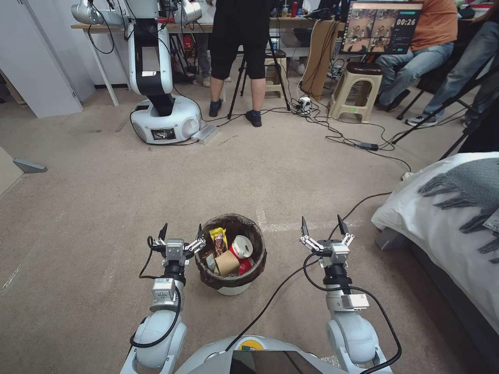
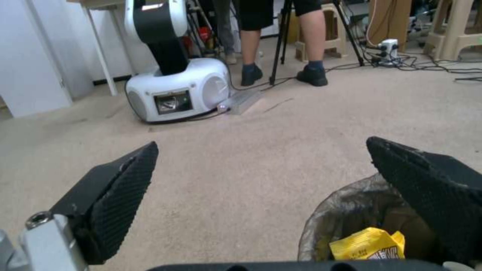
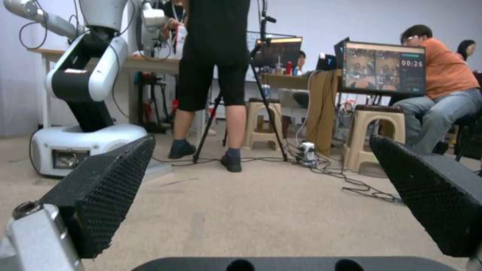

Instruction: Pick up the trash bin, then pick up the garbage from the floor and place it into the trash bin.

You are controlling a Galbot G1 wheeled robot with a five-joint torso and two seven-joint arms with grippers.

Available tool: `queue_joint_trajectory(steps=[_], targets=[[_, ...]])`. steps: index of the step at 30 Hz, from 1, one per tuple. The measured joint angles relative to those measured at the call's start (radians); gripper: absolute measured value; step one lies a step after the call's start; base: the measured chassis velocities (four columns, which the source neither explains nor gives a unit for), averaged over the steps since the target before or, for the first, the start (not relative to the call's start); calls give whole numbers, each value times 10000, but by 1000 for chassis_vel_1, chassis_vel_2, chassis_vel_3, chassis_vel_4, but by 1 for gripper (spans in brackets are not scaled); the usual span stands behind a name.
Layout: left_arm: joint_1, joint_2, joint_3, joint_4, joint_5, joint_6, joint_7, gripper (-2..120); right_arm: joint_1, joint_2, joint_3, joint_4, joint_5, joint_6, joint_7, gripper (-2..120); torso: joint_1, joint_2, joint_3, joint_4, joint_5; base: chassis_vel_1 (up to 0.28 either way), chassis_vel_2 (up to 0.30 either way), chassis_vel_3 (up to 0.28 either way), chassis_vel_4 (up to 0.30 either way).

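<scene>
Left pincer (image 1: 181,233), spread wide and empty, hovers just beside the trash bin (image 1: 232,283) at lower centre of the head view; right pincer (image 1: 321,226) is likewise wide, empty, well apart. Bin looks light and stiff; the bag-covered rim suits gripping.

Beige carpet (image 1: 312,171) bears the trash bin (image 1: 232,284).

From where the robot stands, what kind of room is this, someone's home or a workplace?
Most likely a robot lab staged partly as a bedroom. Another white robot stands on the carpet, a monitor shows camera feeds with a timer, cables trail around tripods, and a bed sits at the right. A trash bin holds litter.
</scene>
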Motion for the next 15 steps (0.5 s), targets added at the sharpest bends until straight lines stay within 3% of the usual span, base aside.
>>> queue_joint_trajectory(steps=[15], targets=[[-3,-6,-3,19,-19,3,-52,100,1,11,-12,11,-24,-34,38,100,0,0,0,-1,0,0,0,0,0]])
